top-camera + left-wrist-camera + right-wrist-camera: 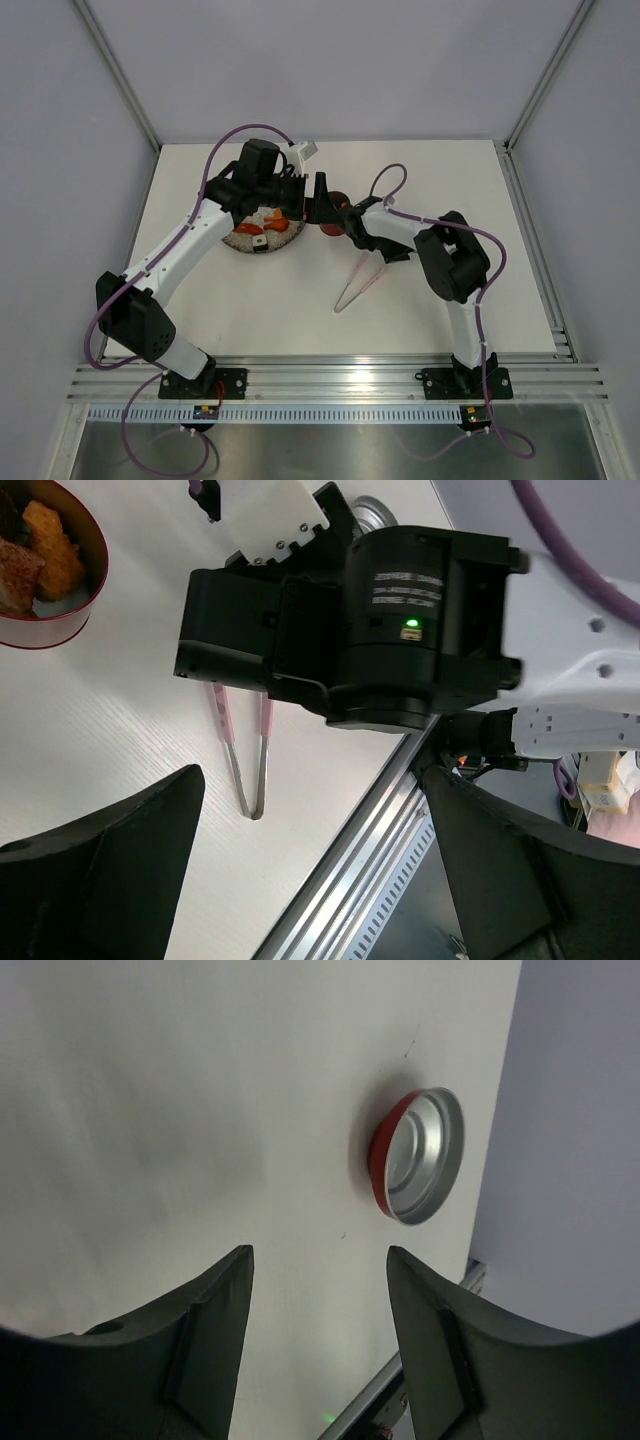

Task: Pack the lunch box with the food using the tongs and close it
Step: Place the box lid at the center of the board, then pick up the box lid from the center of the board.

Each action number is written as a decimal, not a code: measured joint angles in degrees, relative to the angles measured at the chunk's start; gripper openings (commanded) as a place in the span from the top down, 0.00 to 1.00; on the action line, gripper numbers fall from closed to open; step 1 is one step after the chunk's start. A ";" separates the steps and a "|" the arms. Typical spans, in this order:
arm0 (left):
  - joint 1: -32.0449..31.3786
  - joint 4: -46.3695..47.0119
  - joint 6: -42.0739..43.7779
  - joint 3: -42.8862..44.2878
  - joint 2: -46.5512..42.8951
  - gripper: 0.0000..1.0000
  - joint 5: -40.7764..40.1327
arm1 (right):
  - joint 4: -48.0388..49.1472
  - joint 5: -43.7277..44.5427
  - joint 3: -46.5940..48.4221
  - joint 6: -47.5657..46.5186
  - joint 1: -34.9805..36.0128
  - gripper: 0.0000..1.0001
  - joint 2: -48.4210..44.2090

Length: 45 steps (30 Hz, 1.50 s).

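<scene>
Crowding arms, tongs lying free

Both arms reach to the middle of the white surface (250,310) and meet just right of a wide speckled grey plate (238,242). They cover much of what lies under them in the top view. Small orange, red and white food pieces (272,222) sit on the plate, partly under the left arm.

The left wrist view shows the small red cylindrical lunch box (55,632) standing open at the frame's upper left corner, with orange and brown pieces inside it. The right arm's black wrist housing (400,620) fills the centre of that view and hides the upper ends of the slim pale pink V-shaped tongs (231,742). The tongs lie flat on the surface, their joined end towards the aluminium rail (340,375) at the near edge, well apart from the lunch box.

The left fingers (120,860) stand wide apart with nothing between them. The right fingers (200,1340) are also apart and empty. Ahead of them, not touching, the round red lid (420,1155) lies near the surface's edge with its silver underside showing.
</scene>
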 measured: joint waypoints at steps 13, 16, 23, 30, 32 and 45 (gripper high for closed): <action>0.04 0.20 0.00 -0.87 -0.26 0.06 0.22 | 15.56 -19.17 -11.54 -6.56 -13.53 0.39 -29.44; 0.04 0.26 0.00 -1.46 -0.26 0.06 0.39 | 18.86 -24.65 -16.04 -7.69 -19.10 0.41 -32.06; 0.04 0.26 0.00 -2.14 -0.28 0.06 0.44 | 23.06 -33.99 -21.35 -9.07 -25.29 0.38 -29.46; 0.04 0.24 0.02 -3.10 -1.68 0.06 0.44 | 26.08 -37.18 -21.59 -9.03 -30.73 0.41 -25.79; 0.04 0.48 0.00 -3.10 -1.84 0.06 0.48 | 26.80 -37.66 -21.90 -8.94 -31.61 0.42 -25.29; 0.04 1.25 0.00 -4.98 -2.12 0.06 0.94 | 31.41 -38.27 -24.17 -7.87 -32.96 0.95 -21.77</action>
